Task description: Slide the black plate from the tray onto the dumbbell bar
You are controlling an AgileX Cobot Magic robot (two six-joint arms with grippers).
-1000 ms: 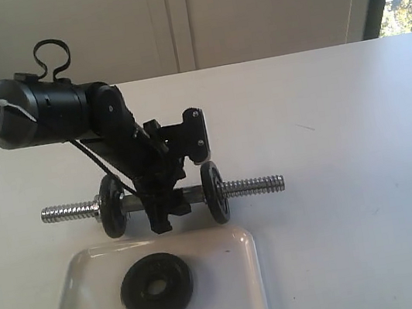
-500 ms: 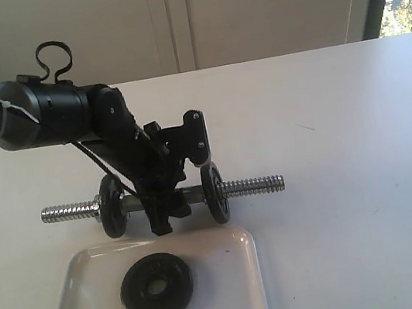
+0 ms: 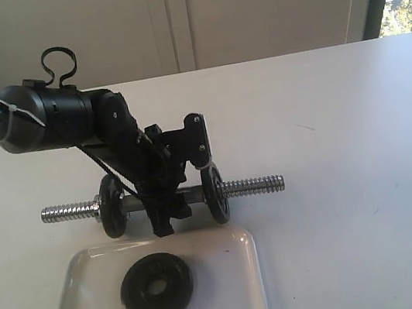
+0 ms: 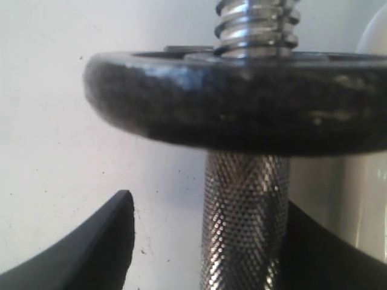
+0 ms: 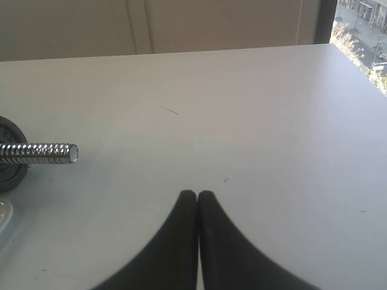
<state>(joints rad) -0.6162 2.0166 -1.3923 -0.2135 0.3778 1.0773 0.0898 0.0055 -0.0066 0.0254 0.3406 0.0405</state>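
Note:
The black plate (image 3: 157,287) lies flat in the white tray (image 3: 229,272) at the front. Behind the tray, the dumbbell bar (image 3: 250,187) rests on the table with two small black discs (image 3: 214,192) on it. My left gripper (image 3: 168,210) reaches down over the bar's middle, between the discs. In the left wrist view, the left gripper (image 4: 207,202) is open around the knurled bar (image 4: 242,223): one finger is close against it, the other stands well apart. The right gripper (image 5: 198,194) is shut and empty over bare table, with the bar's threaded end (image 5: 42,153) off to one side.
The white table (image 3: 345,140) stretches away to the right of the bar. A wall runs behind it, and a window stands at the far right. The right arm does not show in the exterior view.
The left arm's wrist has shifted slightly to the right, and the gripper has stayed over the bar's middle. The plate, tray and bar have not moved.

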